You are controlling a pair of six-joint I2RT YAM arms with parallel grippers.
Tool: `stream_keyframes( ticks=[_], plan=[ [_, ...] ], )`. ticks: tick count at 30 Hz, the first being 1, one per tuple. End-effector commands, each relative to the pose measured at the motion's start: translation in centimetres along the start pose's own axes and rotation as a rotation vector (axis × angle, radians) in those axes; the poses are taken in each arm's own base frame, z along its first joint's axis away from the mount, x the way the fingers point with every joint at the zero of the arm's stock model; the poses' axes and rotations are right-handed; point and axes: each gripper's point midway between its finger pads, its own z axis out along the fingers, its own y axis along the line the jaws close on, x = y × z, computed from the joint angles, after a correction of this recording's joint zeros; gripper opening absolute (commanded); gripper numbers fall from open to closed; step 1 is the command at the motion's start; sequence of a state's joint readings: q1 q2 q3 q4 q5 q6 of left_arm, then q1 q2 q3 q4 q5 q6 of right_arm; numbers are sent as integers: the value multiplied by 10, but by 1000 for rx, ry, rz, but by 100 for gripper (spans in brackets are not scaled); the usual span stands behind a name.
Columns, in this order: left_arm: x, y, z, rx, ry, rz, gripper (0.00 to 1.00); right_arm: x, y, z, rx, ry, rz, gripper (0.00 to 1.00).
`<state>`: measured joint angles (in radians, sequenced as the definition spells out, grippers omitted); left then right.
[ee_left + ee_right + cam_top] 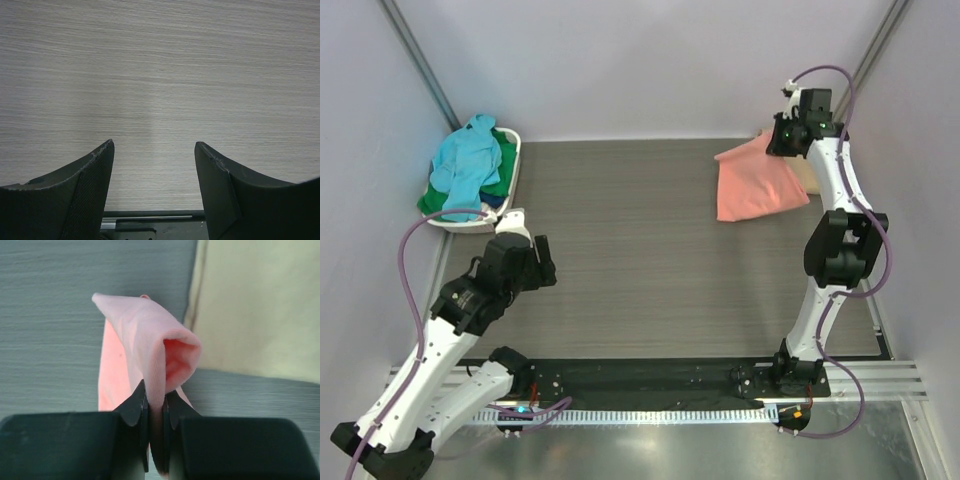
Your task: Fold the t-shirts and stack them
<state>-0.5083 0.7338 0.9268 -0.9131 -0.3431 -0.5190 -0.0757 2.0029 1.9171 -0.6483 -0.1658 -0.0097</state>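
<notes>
A folded salmon-pink t-shirt point(755, 185) hangs at the table's far right, partly over a tan t-shirt point(808, 178). My right gripper point(782, 140) is at its far corner, shut on a pinched fold of the pink cloth. In the right wrist view the pink t-shirt point(145, 330) rises from the right gripper point(156, 392), with the tan t-shirt point(260, 305) behind it. My left gripper point(542, 262) hovers well above the table at the near left, away from any shirt. The left wrist view shows that gripper point(154, 145) open, with only bare tabletop between its fingers. A light blue t-shirt point(468, 165) and a green t-shirt point(502, 186) sit in the basket.
A white laundry basket point(513, 150) stands at the far left corner against the wall. Grey walls close in the table on three sides. A black rail with the arm bases point(650, 378) runs along the near edge.
</notes>
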Motion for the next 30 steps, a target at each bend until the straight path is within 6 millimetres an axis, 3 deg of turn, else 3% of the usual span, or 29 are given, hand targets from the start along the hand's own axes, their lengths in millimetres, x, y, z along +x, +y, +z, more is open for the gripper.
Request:
stream_keyframes(
  ticks=[1,7,13,23,30],
  plan=[
    [-8,-5,2,18,-29,-13,67,-57,-14,-39,99,-137,-130,1],
    [-6,-7,7,14,-7,-4,66,-95,-32,-50,144,-233,-175,1],
    [-5,-8,8,15,-2,-3,66,-120,-36,-58,148,-297,-190,1],
    [-3,-9,10,18,10,2,66,-133,-36,-69,124,-335,-223,1],
    [-1,-10,12,21,18,5,66,-141,-50,-67,165,-349,-234,1]
  ],
)
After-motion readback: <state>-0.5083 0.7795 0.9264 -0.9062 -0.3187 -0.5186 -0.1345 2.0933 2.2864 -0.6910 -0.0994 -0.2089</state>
